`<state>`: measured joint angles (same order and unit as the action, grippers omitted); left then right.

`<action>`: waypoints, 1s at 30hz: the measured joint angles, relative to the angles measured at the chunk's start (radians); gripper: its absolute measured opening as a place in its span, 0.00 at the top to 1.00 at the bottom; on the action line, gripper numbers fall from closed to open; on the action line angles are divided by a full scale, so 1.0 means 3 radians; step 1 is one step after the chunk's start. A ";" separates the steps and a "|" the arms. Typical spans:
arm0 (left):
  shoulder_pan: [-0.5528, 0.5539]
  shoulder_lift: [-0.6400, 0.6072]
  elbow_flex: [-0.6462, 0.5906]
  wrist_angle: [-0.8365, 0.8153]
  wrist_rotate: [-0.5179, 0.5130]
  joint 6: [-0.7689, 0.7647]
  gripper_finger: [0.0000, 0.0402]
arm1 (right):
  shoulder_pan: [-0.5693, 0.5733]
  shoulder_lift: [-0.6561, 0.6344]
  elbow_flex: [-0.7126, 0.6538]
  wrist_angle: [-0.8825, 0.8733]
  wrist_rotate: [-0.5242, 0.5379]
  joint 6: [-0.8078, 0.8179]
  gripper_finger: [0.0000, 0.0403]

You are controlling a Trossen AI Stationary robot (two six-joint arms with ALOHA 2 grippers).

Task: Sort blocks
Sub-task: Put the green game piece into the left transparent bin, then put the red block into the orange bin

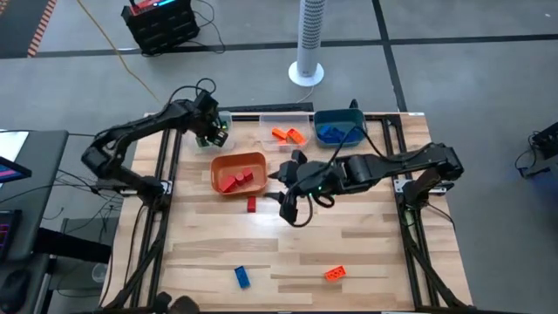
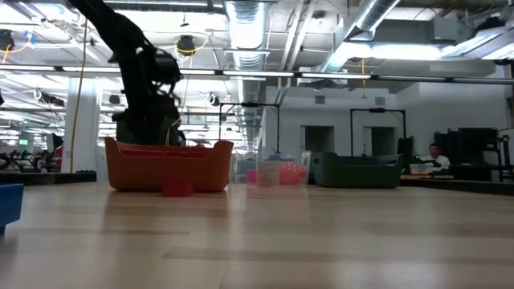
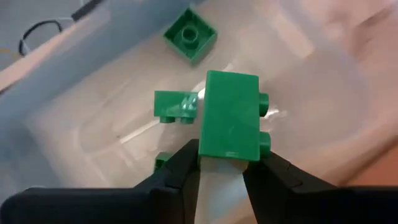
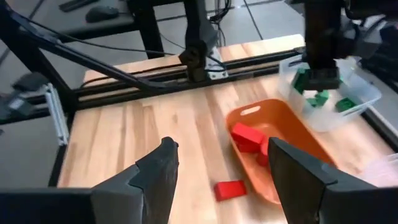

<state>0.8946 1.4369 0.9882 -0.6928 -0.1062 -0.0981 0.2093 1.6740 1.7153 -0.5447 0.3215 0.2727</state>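
Two dark arms over the wooden table (image 1: 349, 262). Left claw (image 3: 221, 167) pinches a green studded plastic brick (image 3: 230, 124) by its lower edge, hanging it over the clear plastic bin (image 3: 323, 74) at the table's far left corner, where other green bricks (image 3: 190, 32) already lie, so this looks like the drop into the green bin, not yet released. Right claw (image 4: 217, 168) hovers with jaws spread wide and empty above a loose red brick (image 4: 229, 189) lying on the table just beside the orange plastic bin (image 1: 228, 164), which holds red bricks; likely lining up for the next pick. Teal bin (image 1: 338, 127) holds blue bricks, another clear bin (image 1: 277, 120) holds orange ones. Small blue brick (image 1: 241, 276) and small orange brick (image 1: 335, 273) sit unsorted near the front edge, well apart from the bins.
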 joint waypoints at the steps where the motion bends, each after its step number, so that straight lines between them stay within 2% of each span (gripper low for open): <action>1: 0.0005 0.0060 0.0000 0.0004 -0.0027 0.0024 0.73 | 0.0024 0.0003 0.0000 0.0001 0.0005 0.0046 0.38; 9: 0.0004 0.0274 0.0000 -0.0025 -0.0081 0.0164 0.54 | 0.0160 -0.0001 0.0000 -0.0041 0.0259 0.0167 0.38; 12: 0.0004 0.0274 0.0095 -0.0231 -0.0079 0.0202 0.47 | 0.0170 -0.0002 0.0000 -0.0103 0.0277 0.0213 0.38; 16: -0.0012 0.0168 0.0356 -0.0453 -0.0077 0.0380 0.45 | 0.0132 -0.0003 0.0000 -0.0214 0.0276 0.0219 0.38; 20: -0.0170 -0.0170 0.0527 -0.0423 -0.0045 0.0543 0.46 | 0.0071 -0.0028 0.0000 -0.0233 0.0278 0.0150 0.38; 25: -0.0678 -0.0684 0.0568 -0.0516 0.0333 0.0611 0.48 | 0.0001 -0.0084 0.0000 -0.0642 0.0278 0.0121 0.38; 30: -0.1686 -0.1030 0.0568 -0.0839 0.0333 0.0368 0.48 | -0.0034 -0.0301 -0.0001 -0.1133 0.0485 0.0112 0.38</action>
<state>0.3889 1.1278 1.1587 -0.9444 -0.0062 0.0123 0.1990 1.5837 1.7149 -0.8845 0.4670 0.3064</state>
